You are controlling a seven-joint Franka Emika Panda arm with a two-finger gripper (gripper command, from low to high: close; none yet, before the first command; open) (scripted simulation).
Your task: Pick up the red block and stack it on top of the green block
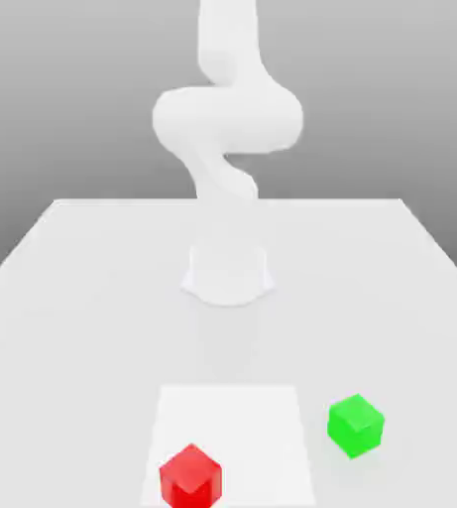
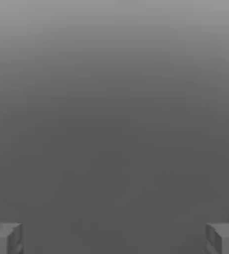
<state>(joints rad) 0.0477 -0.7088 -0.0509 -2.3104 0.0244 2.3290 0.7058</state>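
Note:
A small red block rests on the table near its front edge, on a paler square patch. The green block stands to the exterior view's right of it, just off that patch, a little farther back. The two cubes are apart. The white arm rises from its base at the table's middle, well behind both blocks. In the hand view my gripper is open: its two grey fingertips stand far apart with nothing between them, against a plain grey background.
The pale grey table stretches wide around the arm's round base. A lighter square patch marks the front middle of the tabletop.

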